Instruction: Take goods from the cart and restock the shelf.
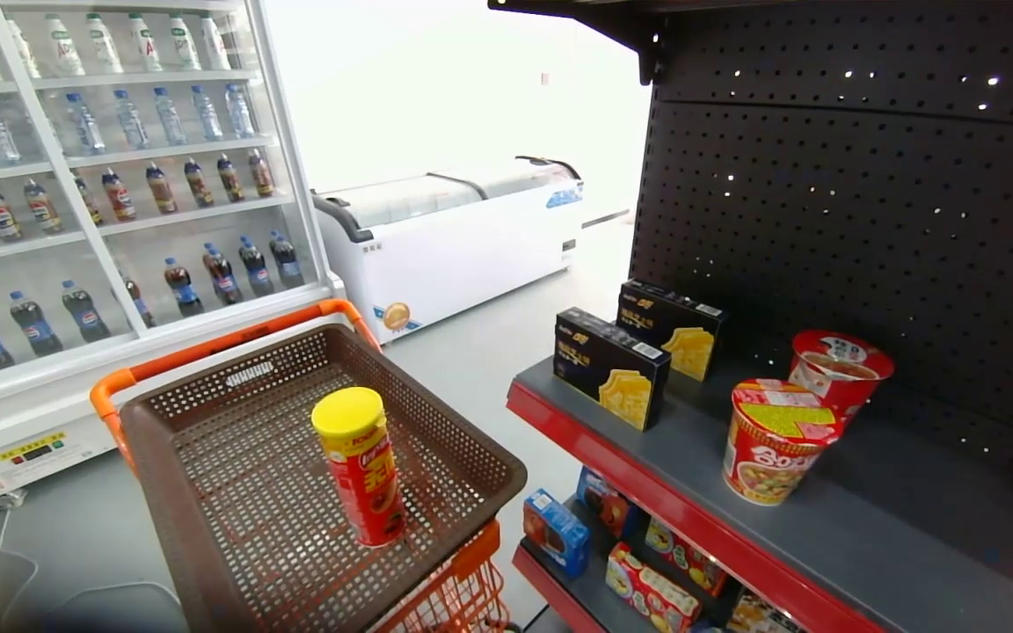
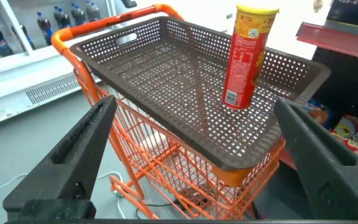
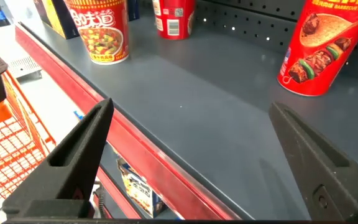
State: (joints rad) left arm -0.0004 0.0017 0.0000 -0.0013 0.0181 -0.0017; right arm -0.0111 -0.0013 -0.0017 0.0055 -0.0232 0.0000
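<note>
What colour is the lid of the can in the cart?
Yellow lid; clearest in the head view.

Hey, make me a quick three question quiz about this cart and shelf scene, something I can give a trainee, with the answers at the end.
1. True or false: the red can with the yellow lid lies on its side in the cart's brown basket.
2. How many black boxes stand on the grey shelf? A) one B) two C) four
3. Is the left gripper open or shut?
Key: 1 false, it stands upright; 2 B; 3 open.
</note>
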